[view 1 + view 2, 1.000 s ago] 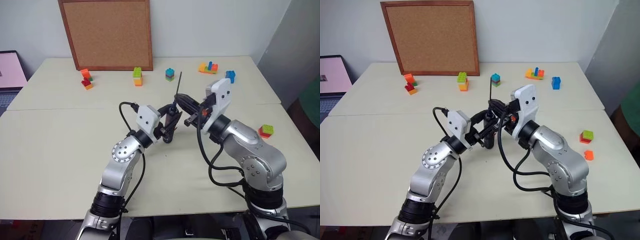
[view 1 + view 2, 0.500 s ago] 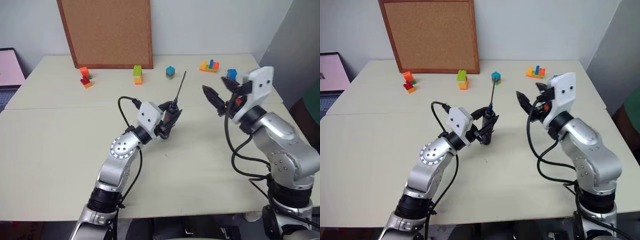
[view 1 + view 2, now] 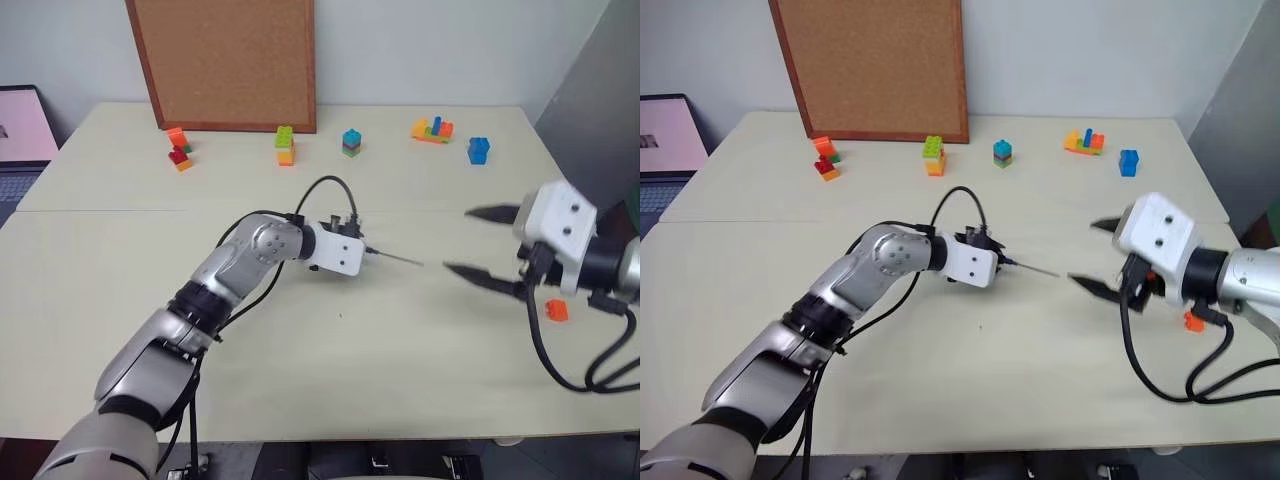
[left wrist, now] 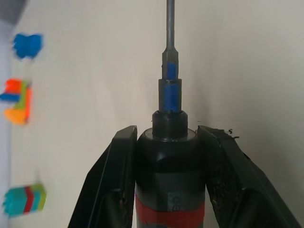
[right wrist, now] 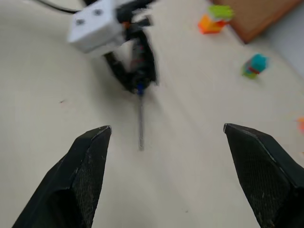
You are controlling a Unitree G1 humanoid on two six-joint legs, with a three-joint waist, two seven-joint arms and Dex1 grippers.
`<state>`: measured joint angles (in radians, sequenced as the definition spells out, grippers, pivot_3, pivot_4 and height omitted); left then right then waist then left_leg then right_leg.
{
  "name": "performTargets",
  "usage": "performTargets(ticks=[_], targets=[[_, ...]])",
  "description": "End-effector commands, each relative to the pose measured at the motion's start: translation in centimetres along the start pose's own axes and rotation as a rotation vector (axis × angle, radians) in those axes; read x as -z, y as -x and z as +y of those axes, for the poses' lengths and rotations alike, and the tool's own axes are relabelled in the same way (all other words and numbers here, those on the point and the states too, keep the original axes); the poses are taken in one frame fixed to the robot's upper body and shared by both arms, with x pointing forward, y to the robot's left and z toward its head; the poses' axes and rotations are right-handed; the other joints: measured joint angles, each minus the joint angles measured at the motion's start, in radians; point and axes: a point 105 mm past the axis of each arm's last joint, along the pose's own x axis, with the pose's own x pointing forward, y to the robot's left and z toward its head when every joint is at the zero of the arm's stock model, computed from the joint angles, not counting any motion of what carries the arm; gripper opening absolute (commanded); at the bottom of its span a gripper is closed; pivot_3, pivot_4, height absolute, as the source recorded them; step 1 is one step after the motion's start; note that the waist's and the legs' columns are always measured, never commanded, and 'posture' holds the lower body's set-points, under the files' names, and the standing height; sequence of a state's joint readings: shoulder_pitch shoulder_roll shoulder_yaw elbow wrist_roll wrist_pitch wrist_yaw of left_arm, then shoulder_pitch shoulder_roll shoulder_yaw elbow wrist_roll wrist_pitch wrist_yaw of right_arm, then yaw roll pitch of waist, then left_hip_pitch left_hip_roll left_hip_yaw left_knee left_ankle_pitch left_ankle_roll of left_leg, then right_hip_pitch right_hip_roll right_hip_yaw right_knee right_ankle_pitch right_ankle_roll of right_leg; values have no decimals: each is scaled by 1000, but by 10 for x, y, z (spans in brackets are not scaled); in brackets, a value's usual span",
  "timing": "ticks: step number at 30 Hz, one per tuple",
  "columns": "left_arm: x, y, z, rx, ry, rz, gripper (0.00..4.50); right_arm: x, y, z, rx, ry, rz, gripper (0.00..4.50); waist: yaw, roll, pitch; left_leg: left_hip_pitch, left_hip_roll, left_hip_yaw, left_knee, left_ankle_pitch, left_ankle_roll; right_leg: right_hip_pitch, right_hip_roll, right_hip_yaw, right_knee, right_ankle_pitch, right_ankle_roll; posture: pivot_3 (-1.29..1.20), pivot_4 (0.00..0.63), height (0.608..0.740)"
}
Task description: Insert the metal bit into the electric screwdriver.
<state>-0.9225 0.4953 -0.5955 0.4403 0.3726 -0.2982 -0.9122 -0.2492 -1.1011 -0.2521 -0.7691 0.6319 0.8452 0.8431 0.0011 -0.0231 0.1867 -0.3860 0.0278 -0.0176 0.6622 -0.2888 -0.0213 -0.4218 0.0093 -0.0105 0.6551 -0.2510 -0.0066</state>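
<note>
Metal bit [image 4: 169, 19] seated in electric screwdriver [image 4: 168, 180] (left gripper [image 4: 167, 156] clamped).

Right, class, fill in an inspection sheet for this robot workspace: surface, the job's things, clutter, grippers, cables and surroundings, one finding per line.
Surface: pale beige table, a seam running across it.
Job's things: thin dark-grey metal bit seated in the tip of the black pen-shaped electric screwdriver with a red band, sticking out over the table toward the right gripper.
Clutter: coloured toy brick stacks along the far side; a small orange brick near the right arm.
Grippers: left gripper jaws shut on the screwdriver; right gripper jaws wide open, holding nothing.
Cables: black cable looping over the left wrist.
Surroundings: wood-framed cork board against the wall; a screen at the left edge.
</note>
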Motion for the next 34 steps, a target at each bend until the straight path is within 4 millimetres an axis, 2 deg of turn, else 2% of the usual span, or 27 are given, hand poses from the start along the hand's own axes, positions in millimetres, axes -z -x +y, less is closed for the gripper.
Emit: performTargets(ticks=[1, 2, 3, 4, 9, 11, 14, 16, 18, 20, 22, 26, 28, 32, 34], targets=[[3, -13, -9, 59, -24, -1, 1631, 0, 4, 0, -3, 37, 14, 3974, -2, 0, 0, 1, 0, 1, 0, 0, 0, 0, 0, 1, 0, 0, 0, 0, 150, 740], [4, -16, -9, 60, -15, -3, 1631, 0, 4, 1, -4, 30, 8, 3974, -3, 0, 0, 1, 0, 2, 0, 0, 0, 0, -1, 1, 1, 0, 0, 0, 150, 740], [5, -20, -12, 77, -16, -1, 2332, 0, 4, 1, -2, 23, 2, 3974, -3, 0, 0, 1, 0, 2, 0, 0, 0, 0, -1, 1, 1, 0, 0, 0, 150, 740], [7, -22, -15, 89, -18, 1, 2592, 1, 3, 1, 2, 21, 0, 3974, -2, 0, 0, 2, 0, 2, 1, 0, 0, 0, -1, 1, 1, 0, 0, 0, 150, 740], [9, -25, -20, 115, -2, -9, 3483, 2, 4, 0, 7, 17, 3, 3974, -1, -1, 0, 4, 0, 1, 2, 0, 0, 2, -1, 0, 4, 0, 0, 0, 150, 740], [6, -22, -12, 78, 36, -38, 3935, 3, 4, -1, 11, 16, 6, 3974, -1, 0, 0, 4, 0, 2, 2, 0, 0, 2, -1, 1, 4, 0, 0, 0, 150, 740], [-2, -10, 9, -14, 190, -127, 4471, 2, 6, -4, 20, 17, 6, 3974, -1, 0, 0, 4, 0, 2, 2, 0, 0, 2, -1, 1, 4, 0, 0, 0, 150, 740], [3, 6, 28, -114, 272, -128, 4471, 2, 7, -6, 32, 16, 6, 3974, -1, 0, 0, 3, 0, 2, 2, 0, 0, 1, -1, 1, 5, 0, 0, 0, 150, 740], [7, 36, 38, -159, 465, -193, 4471, 3, 10, -8, 49, 6, 5, 3974, -3, -1, 0, 3, 0, 1, 3, 0, 0, 0, -1, 1, 6, 0, 0, 0, 150, 740], [5, 61, 38, -159, 630, -275, 4471, 5, 13, -8, 54, -3, 4, 3974, -7, -1, 0, 3, 1, 1, 3, 0, -1, -1, 0, 1, 8, 0, 0, 0, 150, 740], [5, 80, 33, -163, 721, -297, 4471, 6, 15, -6, 54, -12, 4, 3974, -10, 0, 0, 4, 2, 1, 2, 0, -1, 0, 0, 0, 9, 0, 0, 0, 150, 740], [21, 128, 7, -206, 903, -250, 4471, 11, 25, -6, 81, -34, -6, 3974, -12, 0, 0, 6, 3, 0, 2, 1, -1, 1, 0, 1, 10, 0, 0, 0, 150, 740], [24, 141, -3, -200, 939, -232, 4471, 13, 28, -6, 92, -36, -9, 3974, -10, 0, 0, 6, 3, -1, 2, 1, -2, 1, 0, 0, 10, 0, 0, 0, 150, 740], [39, 169, -42, -165, 1061, -118, 4471, 23, 44, -8, 118, -68, 12, 3974, -3, 0, 0, 6, 2, -2, 3, 3, -6, 2, -1, -1, 10, 0, 0, 0, 150, 740], [45, 176, -47, -210, 1080, -85, 4471, 27, 49, -9, 122, -72, 18, 3974, -3, 0, 0, 7, 2, -1, 3, 3, -5, 2, -2, 0, 10, 0, 0, 0, 150, 740]])
